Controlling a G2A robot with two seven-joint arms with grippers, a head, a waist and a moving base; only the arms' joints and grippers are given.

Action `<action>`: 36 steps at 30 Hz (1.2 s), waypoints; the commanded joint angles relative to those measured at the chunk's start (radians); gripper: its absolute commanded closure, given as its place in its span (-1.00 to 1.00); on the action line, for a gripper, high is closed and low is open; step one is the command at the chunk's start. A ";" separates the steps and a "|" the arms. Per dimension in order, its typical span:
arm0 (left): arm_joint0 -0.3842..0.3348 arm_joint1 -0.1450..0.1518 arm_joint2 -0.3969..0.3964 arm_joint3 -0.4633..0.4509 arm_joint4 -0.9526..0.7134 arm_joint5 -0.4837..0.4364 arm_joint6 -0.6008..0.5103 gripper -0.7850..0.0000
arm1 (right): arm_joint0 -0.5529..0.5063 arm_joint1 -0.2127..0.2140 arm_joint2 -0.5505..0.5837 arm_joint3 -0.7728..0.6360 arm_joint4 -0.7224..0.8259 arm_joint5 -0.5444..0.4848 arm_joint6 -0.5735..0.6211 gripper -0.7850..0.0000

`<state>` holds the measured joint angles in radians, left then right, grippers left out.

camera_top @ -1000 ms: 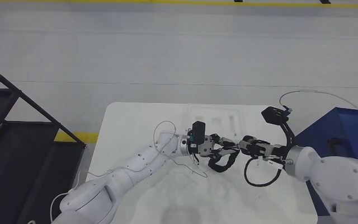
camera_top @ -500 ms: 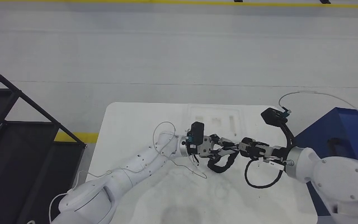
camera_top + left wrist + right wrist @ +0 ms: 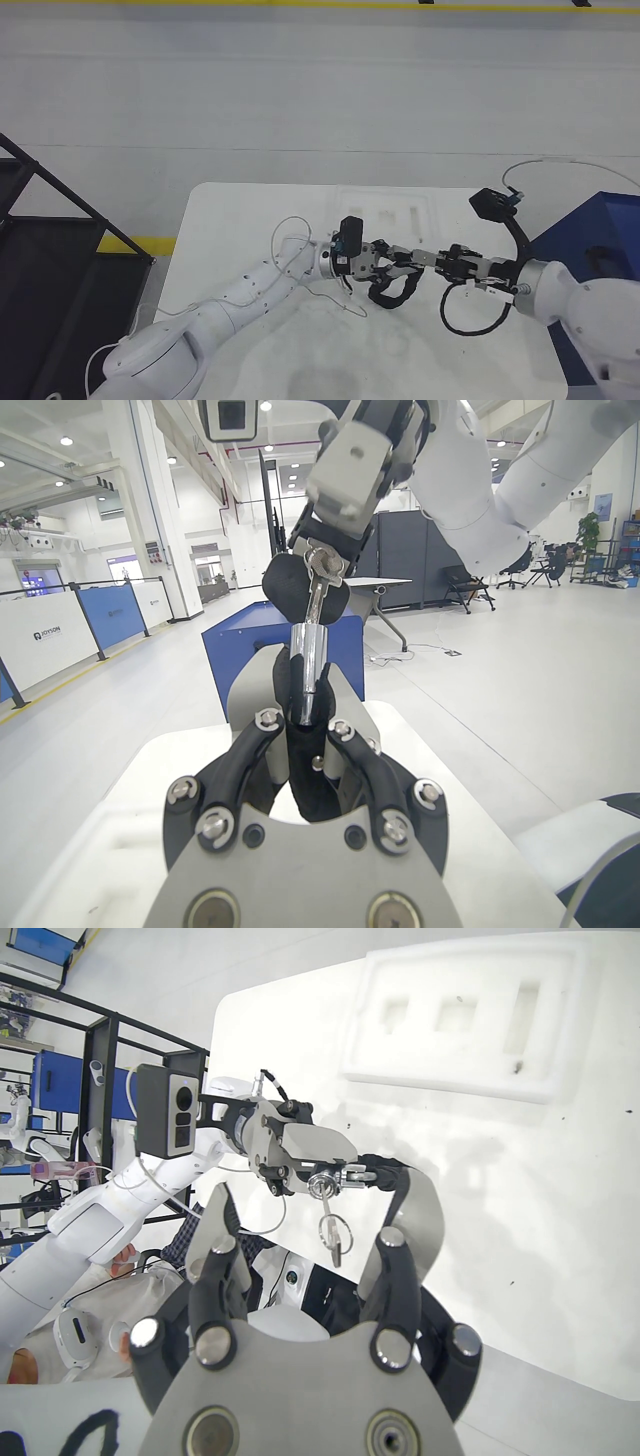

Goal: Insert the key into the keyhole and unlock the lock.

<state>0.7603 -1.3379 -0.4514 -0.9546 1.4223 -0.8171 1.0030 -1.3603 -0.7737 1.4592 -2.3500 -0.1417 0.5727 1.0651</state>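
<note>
My left gripper is shut on a chrome lock with a black cable loop, held above the table's middle. A silver key sits with its blade in the keyhole at the cylinder's end. In the right wrist view the key hangs from the keyhole with a ring through its bow. My right gripper is open, its fingers spread to either side of the key. From above, the left gripper and right gripper face each other closely.
A white foam tray with shallow cut-outs lies at the back of the white table. A blue bin stands off the table's right edge. A black rack stands to the left.
The right arm has drawn back a little to the right and the left gripper has shifted slightly left, so the gap between them has widened. The key stays in the lock.
</note>
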 commanded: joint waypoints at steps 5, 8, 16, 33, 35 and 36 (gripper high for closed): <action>-0.001 0.016 -0.008 -0.005 -0.048 -0.059 -0.059 1.00 | -0.009 0.011 0.018 0.000 -0.031 -0.259 0.085 -1.00; -0.003 0.028 -0.022 -0.018 -0.101 -0.115 -0.115 1.00 | -0.024 0.016 0.029 0.000 -0.054 -0.399 0.106 -1.00; -0.004 0.052 -0.038 -0.025 -0.241 -0.195 -0.230 1.00 | -0.075 0.021 0.046 0.000 -0.080 -0.510 0.114 -1.00; -0.069 0.066 0.058 -0.035 -0.487 -0.195 -0.465 1.00 | -0.112 0.027 0.040 0.053 -0.292 -0.906 -0.002 -1.00; -0.073 0.069 0.066 -0.038 -0.507 -0.195 -0.483 1.00 | -0.122 0.027 0.032 0.069 -0.358 -0.979 -0.042 -1.00; -0.075 0.070 0.069 -0.038 -0.517 -0.195 -0.491 1.00 | -0.127 0.027 0.028 0.074 -0.382 -1.001 -0.066 -1.00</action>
<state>0.6867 -1.2691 -0.3852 -0.9921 0.9143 -1.0123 0.5192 -1.4830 -0.7467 1.4899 -2.2804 -0.4970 -0.4004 1.0216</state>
